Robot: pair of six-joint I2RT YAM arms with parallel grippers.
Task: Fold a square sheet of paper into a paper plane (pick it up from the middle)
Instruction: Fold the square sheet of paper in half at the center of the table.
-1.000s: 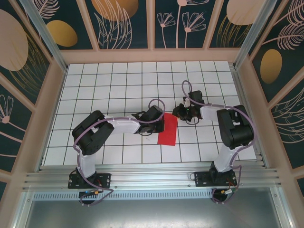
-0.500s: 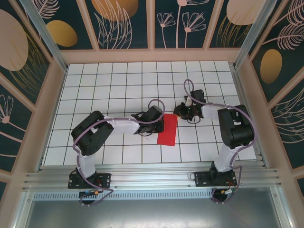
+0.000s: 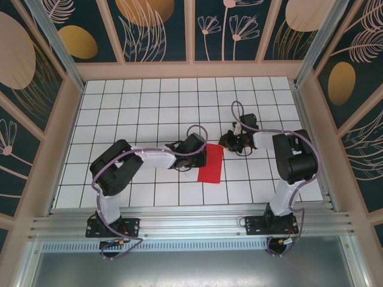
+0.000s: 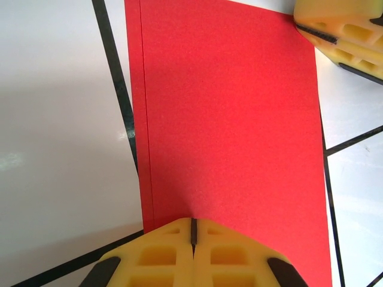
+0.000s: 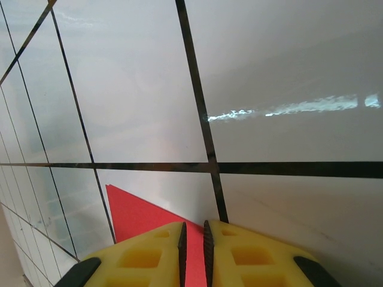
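One red paper [image 3: 210, 165], folded to a rectangle, flat on the surface [image 3: 149, 107] | left fingers [image 4: 161, 257]: pressed together, tips on the paper's left edge at mid-length | right fingers [image 5: 143, 257]: narrow slit between them, at the paper's far right corner; cannot tell whether they grip it
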